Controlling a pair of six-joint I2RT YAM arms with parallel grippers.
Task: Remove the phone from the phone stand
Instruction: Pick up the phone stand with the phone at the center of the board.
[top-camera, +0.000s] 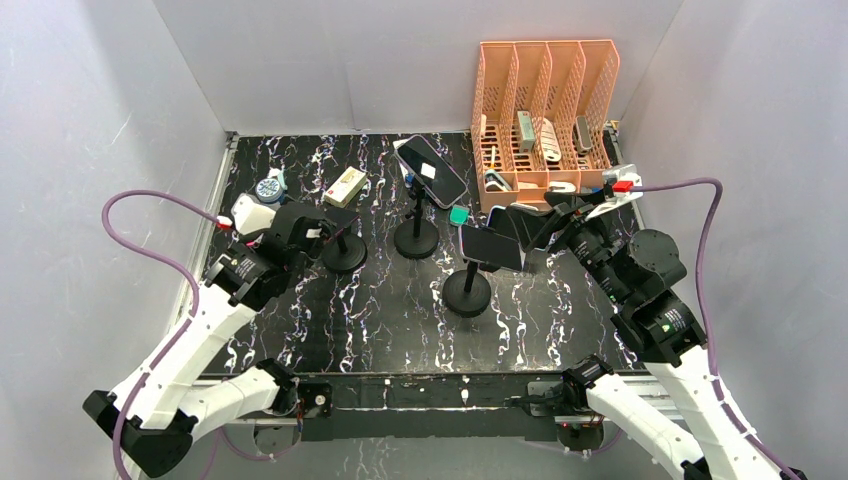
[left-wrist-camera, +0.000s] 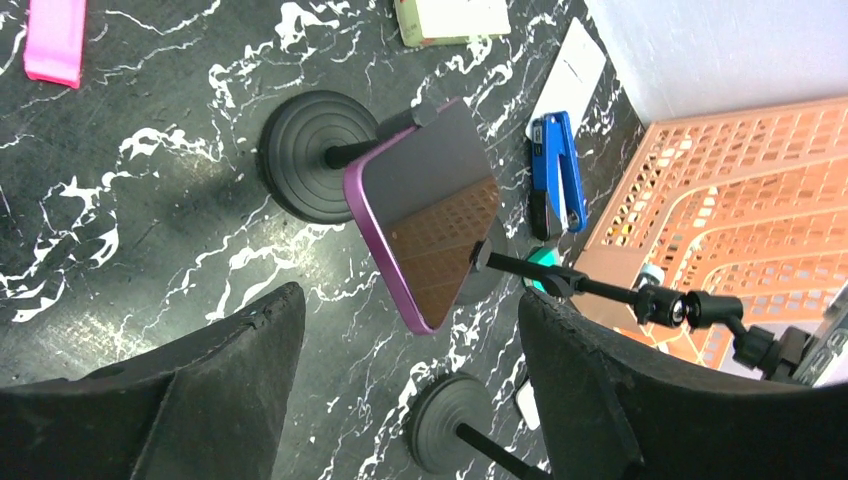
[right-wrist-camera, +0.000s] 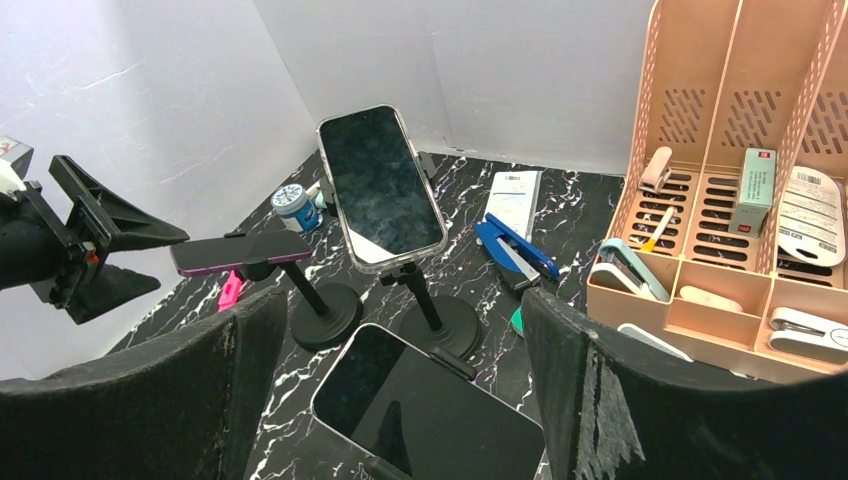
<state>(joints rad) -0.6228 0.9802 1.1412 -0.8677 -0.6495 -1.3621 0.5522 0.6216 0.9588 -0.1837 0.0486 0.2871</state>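
Three phones rest on black stands. A purple phone sits on the left stand. My left gripper is open around its lower end, with the fingers apart from it on both sides. A clear-cased phone tilts on the middle stand. A dark phone with a silver edge lies on the right stand. My right gripper is open and is held above and short of that phone.
An orange file organizer with office items stands at the back right. A blue stapler, a teal piece, a small box, a round tin and a pink item lie on the black marbled table. White walls enclose it.
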